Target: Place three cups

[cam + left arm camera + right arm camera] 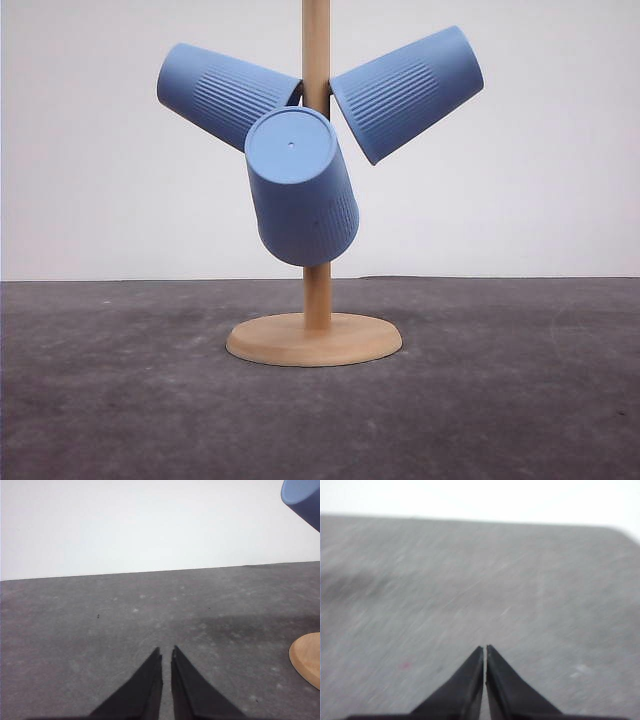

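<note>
On my front feed all three cups hang on a wooden stand (316,200) whose round base (313,339) sits on the dark grey table (120,400). The left cup (225,93) points its flat bottom up and away to the left side, the right cup (408,92) mirrors it on the other side of the pole, and the middle cup (300,187) tilts toward me, bottom first, covering part of the pole.

My left gripper (166,655) has its two black fingers nearly pressed together, only a thin slit between the tips, with nothing between them. From it, a slice of the wooden base lies ahead and off to one side, apart from the fingertips, and the bottom of one blue cup hangs high above that base.

My right gripper (485,650) is likewise drawn together, tips almost meeting, gripping nothing. That feed is blurred; beyond the fingers I make out just grey tabletop.
</note>
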